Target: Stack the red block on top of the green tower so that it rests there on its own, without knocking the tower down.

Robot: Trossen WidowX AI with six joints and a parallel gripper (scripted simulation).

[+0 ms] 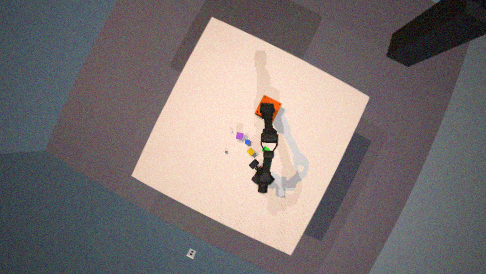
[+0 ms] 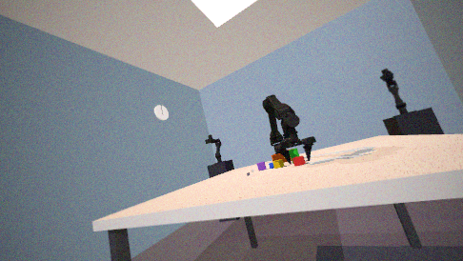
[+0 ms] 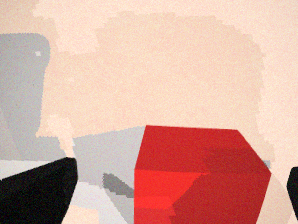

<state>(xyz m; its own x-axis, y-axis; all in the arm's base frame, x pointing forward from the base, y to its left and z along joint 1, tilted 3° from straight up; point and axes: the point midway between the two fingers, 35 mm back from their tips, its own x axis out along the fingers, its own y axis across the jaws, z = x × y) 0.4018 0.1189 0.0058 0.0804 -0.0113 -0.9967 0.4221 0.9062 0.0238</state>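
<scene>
The red block (image 2: pixel 298 161) (image 3: pixel 200 150) sits on the table, mostly hidden under the arm in the top view. My gripper (image 2: pixel 298 158) is open and points down, with its fingers low near the table. In the wrist view one black finger shows on either side of the red block, with a wider gap on the left, and the block's near part is cut off by the frame. The green tower (image 1: pixel 267 149) (image 2: pixel 293 152) stands close by, behind the red block in the exterior view. Its lower part is hidden there, and it is not in the wrist view.
A yellow block (image 1: pixel 251 152) (image 2: pixel 278 164), a blue block (image 1: pixel 248 142) (image 2: pixel 271 166) and a purple block (image 1: pixel 239 136) (image 2: pixel 261 166) stand in a line beside the arm. The arm's base is on an orange plate (image 1: pixel 268 99). A tiny dark object (image 1: pixel 226 152) (image 2: pixel 248 174) lies farther out.
</scene>
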